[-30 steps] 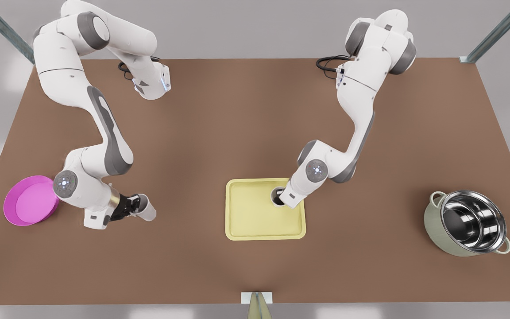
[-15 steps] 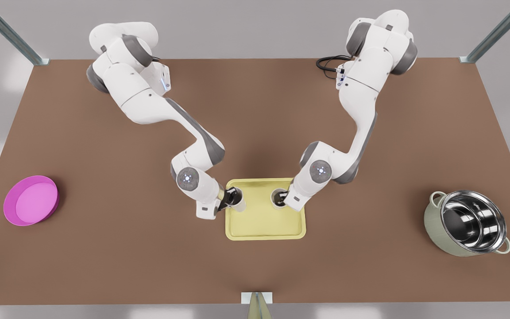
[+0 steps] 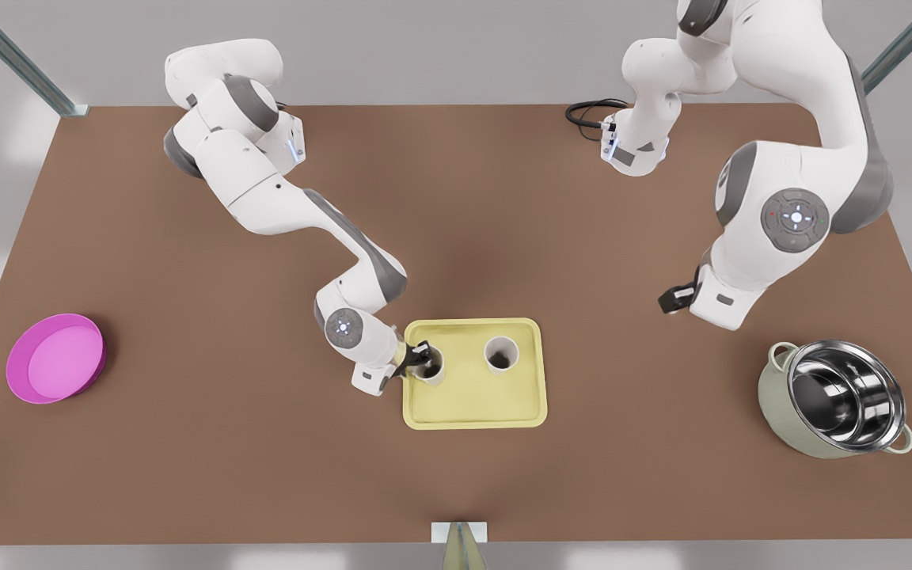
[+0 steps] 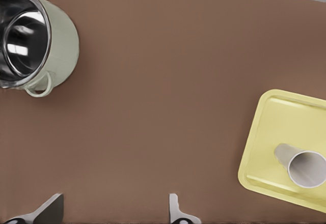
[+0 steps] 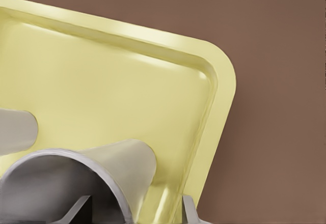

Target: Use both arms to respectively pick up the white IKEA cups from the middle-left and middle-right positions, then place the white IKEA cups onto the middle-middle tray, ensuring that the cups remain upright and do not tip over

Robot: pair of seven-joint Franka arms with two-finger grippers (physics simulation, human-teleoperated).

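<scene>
The brown surface carries a yellow tray, a magenta plate and a steel-lined pot.

White arms — grey joints, black cable.

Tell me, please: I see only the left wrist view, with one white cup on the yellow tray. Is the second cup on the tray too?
Observer: Yes. In the front view the second cup stands on the tray, to the front view's left of the first cup.
Operator: Is it upright?
Observer: It looks upright, with its mouth up, and the right gripper is at its rim.
Operator: Where is my left gripper?
Observer: The left gripper is open, off the tray to the front view's right, with the pot further right.
</scene>
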